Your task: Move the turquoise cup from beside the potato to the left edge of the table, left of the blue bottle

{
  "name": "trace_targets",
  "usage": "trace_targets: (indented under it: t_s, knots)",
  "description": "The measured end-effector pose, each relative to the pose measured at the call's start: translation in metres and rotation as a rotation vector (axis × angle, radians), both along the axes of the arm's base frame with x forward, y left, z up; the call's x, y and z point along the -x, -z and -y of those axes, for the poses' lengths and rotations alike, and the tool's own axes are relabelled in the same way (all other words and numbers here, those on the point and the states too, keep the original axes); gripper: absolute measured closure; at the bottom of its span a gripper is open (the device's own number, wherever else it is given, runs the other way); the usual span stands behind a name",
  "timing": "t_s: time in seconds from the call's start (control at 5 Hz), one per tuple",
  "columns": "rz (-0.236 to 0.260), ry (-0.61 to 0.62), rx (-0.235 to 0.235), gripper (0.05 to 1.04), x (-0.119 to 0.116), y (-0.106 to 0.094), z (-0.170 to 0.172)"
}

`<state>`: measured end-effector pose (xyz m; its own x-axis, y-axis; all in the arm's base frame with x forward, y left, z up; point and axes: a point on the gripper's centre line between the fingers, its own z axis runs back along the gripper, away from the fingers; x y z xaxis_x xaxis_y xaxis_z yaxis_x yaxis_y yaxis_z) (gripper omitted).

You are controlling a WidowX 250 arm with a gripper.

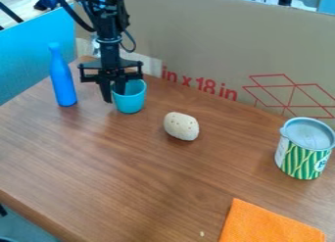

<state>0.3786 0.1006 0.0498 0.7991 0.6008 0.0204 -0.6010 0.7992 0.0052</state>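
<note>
- Camera view: the black gripper (114,96) points down at the left rim of the turquoise cup (131,100); whether it is open or closed on the cup, I cannot tell.
- The cup stands upright on the brown wooden table (124,167).
- Left of them, a blue bottle (63,83) stands upright.
- Nearer the camera, right of the cup, lies a pale, pitted, rounded object (181,126).
- Farther right: a green-and-white striped can (302,155), upright, and an orange cloth (268,225) at the near edge.

Teal cup (131,102), upright (mouth upward), on the brown table (118,162)
</note>
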Motion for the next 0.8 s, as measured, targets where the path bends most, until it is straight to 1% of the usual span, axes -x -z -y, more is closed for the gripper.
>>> trace_targets:
  t_s: [0.2,0.4,0.6,0.8]
  knots:
    - [0.000,0.017,0.013,0.963,0.004,-0.002,0.004]
    - [0.017,0.054,0.036,0.982,0.016,-0.016,0.005]
    - [0.043,0.157,0.030,0.982,0.047,-0.039,-0.015]
    - [0.004,0.278,0.034,0.982,0.088,-0.048,-0.035]
